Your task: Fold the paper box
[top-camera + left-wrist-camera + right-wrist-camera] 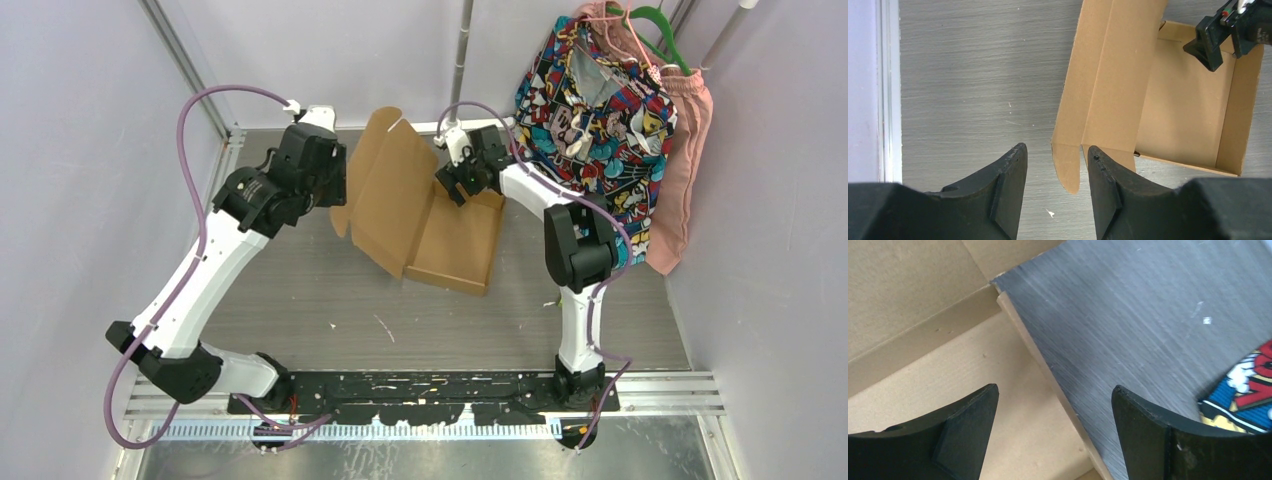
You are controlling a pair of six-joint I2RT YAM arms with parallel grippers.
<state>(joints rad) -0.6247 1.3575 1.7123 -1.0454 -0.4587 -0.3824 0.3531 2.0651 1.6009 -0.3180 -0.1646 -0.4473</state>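
— Where is the paper box point(455, 245) found?

— On the table point(330, 300), towards the far edge and about midway along it. A shallow tray has been formed, its opening turned upward.

— What is seen in the tray?

— One finger of the right hand point(1054, 389) is held over its floor by the far wall. The other is outside the wall, and the gap between them is wide.

— And the lid?

— It is raised from the tray's left side and leans out to the left, its fold line running roughly far to near.

— The left hand point(1056, 149)?

— Kept left of the lid, fingers partly apart, nothing gripped.
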